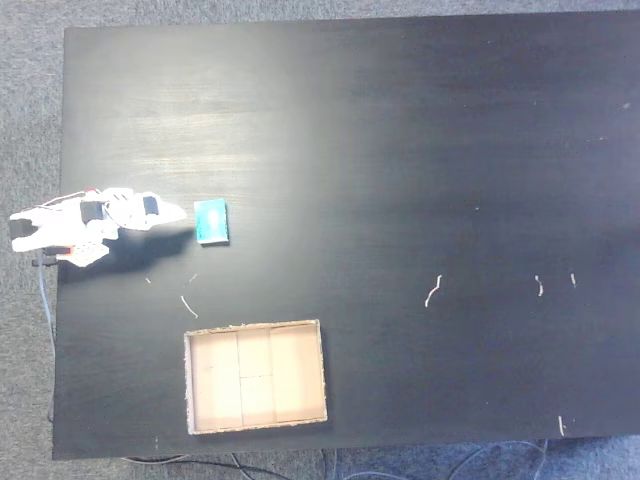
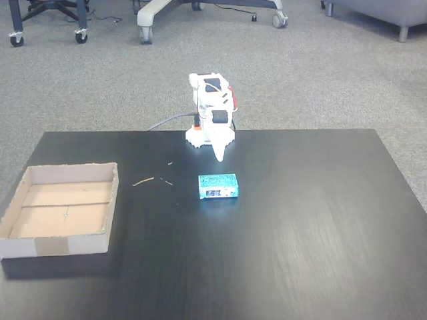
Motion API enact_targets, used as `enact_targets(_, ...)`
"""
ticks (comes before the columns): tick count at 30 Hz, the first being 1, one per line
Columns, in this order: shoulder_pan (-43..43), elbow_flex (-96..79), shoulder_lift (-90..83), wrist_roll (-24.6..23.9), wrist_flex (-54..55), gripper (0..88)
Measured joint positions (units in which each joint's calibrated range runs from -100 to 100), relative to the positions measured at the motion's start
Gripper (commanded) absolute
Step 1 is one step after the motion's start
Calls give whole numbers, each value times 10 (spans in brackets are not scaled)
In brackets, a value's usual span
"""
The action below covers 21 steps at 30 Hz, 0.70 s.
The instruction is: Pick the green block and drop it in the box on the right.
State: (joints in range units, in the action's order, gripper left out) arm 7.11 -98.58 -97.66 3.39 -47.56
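Counter: a wide, dark, near-black wooden counter (image 1: 420, 150) stood on grey carpet; in both fixed views its top carried the task's things and a few scraps.
Arm: the small white robot arm (image 2: 211, 117) sat folded low at the counter's edge, at the left side in a fixed view (image 1: 75, 225) and at the far middle in the other.
Claw: the white pointed claw (image 1: 178, 214) reached out over the counter toward the block, its tip just short of it and not touching. The fingers looked drawn together to a point with nothing between them, though the tip was small and I could not be fully sure. From the front it showed as a narrow white spike (image 2: 219, 155) pointing down at the counter.
Green block: the small teal-green flat rectangular block with a paler edge (image 1: 211, 221) lay flat on the counter, just beside the claw tip; from the front (image 2: 218, 186) it sat just in front of the arm, near the middle.
Box: the shallow rectangular tan cardboard tray with rough pale edges (image 1: 322, 370) lay near the counter's lower edge, apart from the block; from the front it was at the left (image 2: 113, 200), with fold lines across its bare floor.
Scraps: a few thin pale bits (image 1: 432, 291) lay scattered on the counter; some (image 2: 143, 181) lay between box and block.
Cable: a grey cable (image 2: 167, 122) ran off behind the arm.
Chairs: wheeled chair bases (image 2: 200, 8) stood on the carpet beyond.
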Motion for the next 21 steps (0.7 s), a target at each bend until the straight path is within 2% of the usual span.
enact_targets(15, -11, 0, 0, -6, 0, 1)
enact_targets(16, -16, 0, 1, -7, 4, 18)
enact_targets(18, -30, 12, 28, -7, 39, 121)
enact_targets(21, -60, 150, 173, -17, -2, 264)
